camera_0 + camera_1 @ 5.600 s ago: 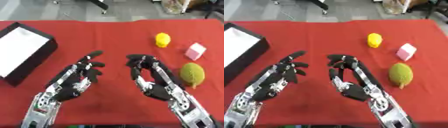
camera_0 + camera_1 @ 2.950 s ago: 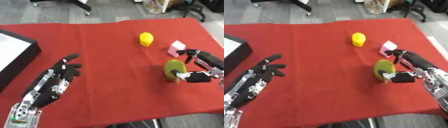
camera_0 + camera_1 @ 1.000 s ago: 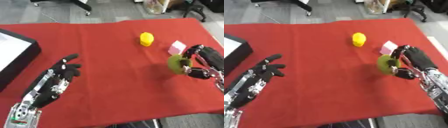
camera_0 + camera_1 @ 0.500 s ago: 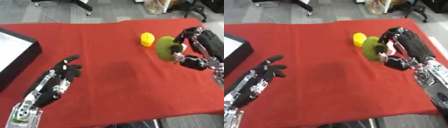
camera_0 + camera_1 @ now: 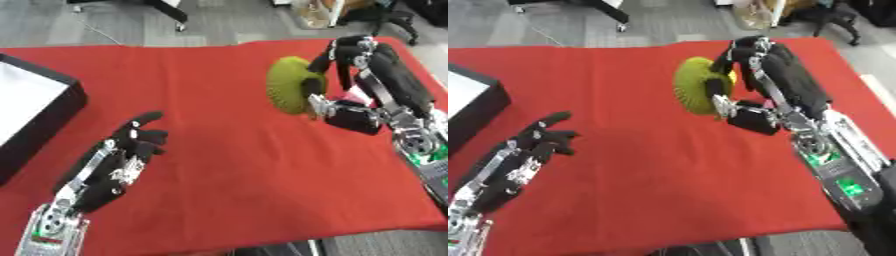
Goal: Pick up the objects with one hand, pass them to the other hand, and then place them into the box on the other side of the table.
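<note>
Right hand (image 5: 367, 95) curled around the green fruit (image 5: 291, 86), fruit on its inner, left-facing side, above the red table (image 5: 227, 150).

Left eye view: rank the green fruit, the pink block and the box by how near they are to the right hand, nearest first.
1. green fruit, held in the right hand.
2. pink block, just behind that hand, mostly hidden.
3. box, far across at the table's left edge.
</note>
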